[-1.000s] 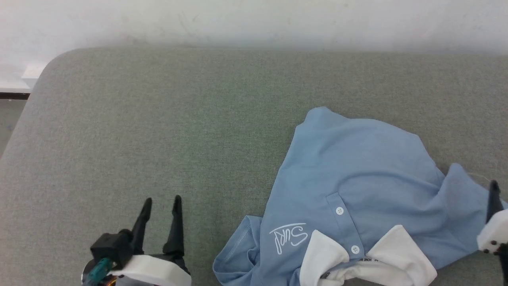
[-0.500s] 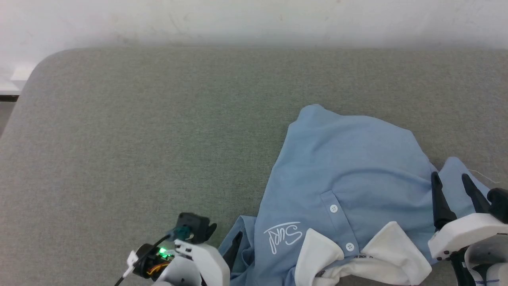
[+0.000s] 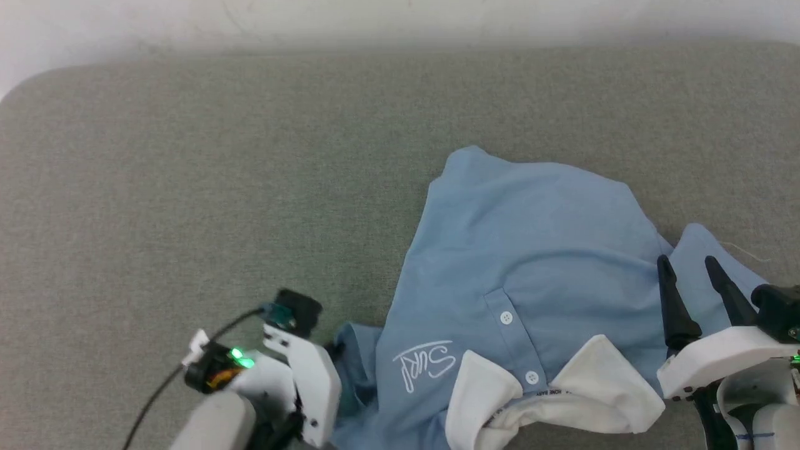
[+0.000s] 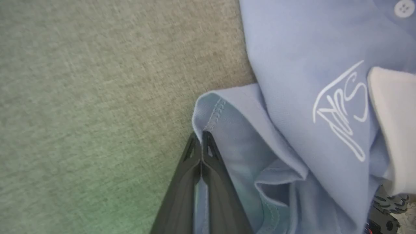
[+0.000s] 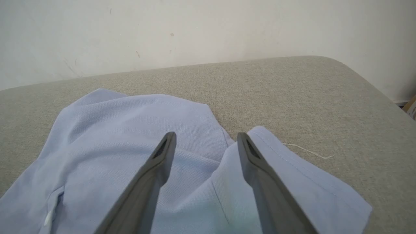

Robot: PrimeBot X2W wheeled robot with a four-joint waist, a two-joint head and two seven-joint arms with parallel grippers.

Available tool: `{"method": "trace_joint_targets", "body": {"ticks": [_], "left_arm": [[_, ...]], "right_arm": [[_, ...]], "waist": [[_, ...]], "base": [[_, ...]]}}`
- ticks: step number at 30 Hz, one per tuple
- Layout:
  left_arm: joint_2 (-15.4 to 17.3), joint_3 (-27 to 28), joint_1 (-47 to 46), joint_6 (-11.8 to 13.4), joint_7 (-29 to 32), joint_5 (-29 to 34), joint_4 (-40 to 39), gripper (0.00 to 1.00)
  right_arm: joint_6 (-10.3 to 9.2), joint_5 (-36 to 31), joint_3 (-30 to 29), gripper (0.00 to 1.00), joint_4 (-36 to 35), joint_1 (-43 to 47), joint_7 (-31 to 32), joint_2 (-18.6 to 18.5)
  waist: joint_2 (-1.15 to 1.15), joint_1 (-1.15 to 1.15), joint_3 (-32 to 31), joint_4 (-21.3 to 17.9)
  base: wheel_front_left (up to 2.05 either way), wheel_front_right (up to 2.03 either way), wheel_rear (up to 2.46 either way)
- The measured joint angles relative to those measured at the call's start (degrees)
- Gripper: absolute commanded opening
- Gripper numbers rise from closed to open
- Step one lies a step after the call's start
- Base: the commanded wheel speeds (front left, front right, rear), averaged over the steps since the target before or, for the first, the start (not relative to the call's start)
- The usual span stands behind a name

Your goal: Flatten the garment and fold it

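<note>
Soft-knit light blue garment (image 3: pixel 531 250) lying rumpled on grey woven upholstery (image 3: pixel 187 187). The left gripper (image 4: pixel 201 138) is pinched together on a stitched sleeve hem, with the white outline logo (image 4: pixel 341 113) right of its fingertips. The right gripper (image 5: pixel 206 139) is spread wide, the other sleeve lying beneath its tapered fingers.

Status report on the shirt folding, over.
Left gripper shut on sleeve hem. Right gripper open, over other sleeve. Garment rumpled, front up, unfolded. Loose thread beside that sleeve.
</note>
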Motion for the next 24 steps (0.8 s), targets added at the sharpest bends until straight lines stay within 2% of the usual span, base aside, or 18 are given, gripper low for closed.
{"method": "trace_joint_targets", "body": {"ticks": [4, 8, 13, 14, 15, 20, 24], "left_arm": [[2.26, 4.15, -4.23, 0.45, -5.22, -0.04, 0.80, 0.00], [3.81, 9.43, -9.73, 3.58, -12.37, 0.14, 3.92, 0.00], [3.90, 13.13, -11.71, 6.94, -17.02, -0.18, 10.92, 0.00], [3.69, 13.78, -11.70, 7.66, -18.07, -0.51, 12.12, 0.41], [3.34, 14.26, -11.64, 8.13, -19.17, -0.71, 12.82, 1.00], [1.05, 16.73, -8.66, 9.77, -24.76, -2.74, 13.00, 1.00], [-0.11, 19.65, -3.42, 11.41, -28.84, -5.13, 9.62, 1.00]], "right_arm": [[0.00, 0.42, 0.23, 1.00, -0.44, -0.90, -0.08, -0.01], [0.00, 0.54, 0.38, 1.00, -0.73, -1.68, -0.31, 0.00], [0.00, 0.80, 1.03, 1.00, -0.44, -2.30, -0.76, -0.01], [0.00, 0.98, 1.22, 1.00, -0.34, -2.30, -0.78, 0.00], [0.00, 0.98, 1.36, 1.00, -0.22, -2.31, -0.82, 0.01], [0.00, 0.96, 1.02, 1.00, 0.18, -2.25, -1.03, 0.01], [0.00, 0.94, 0.60, 1.00, 0.02, -2.11, -1.00, -0.01]], "waist": [[0.00, 0.00, 1.44, -0.51], [0.00, 0.01, 2.93, -0.88], [0.00, 0.01, 4.19, -1.43], [0.00, 0.01, 4.30, -1.58], [0.00, 0.01, 4.33, -1.70], [0.00, 0.01, 3.48, -1.54], [0.00, 0.00, 2.31, -0.90]], "base": [[0.00, 0.00, 0.00], [0.00, 0.00, 0.00], [0.00, 0.00, 0.00], [0.00, 0.00, 0.00], [0.00, 0.00, 0.00], [0.00, 0.00, 0.00], [0.00, 0.00, 0.00]]}}
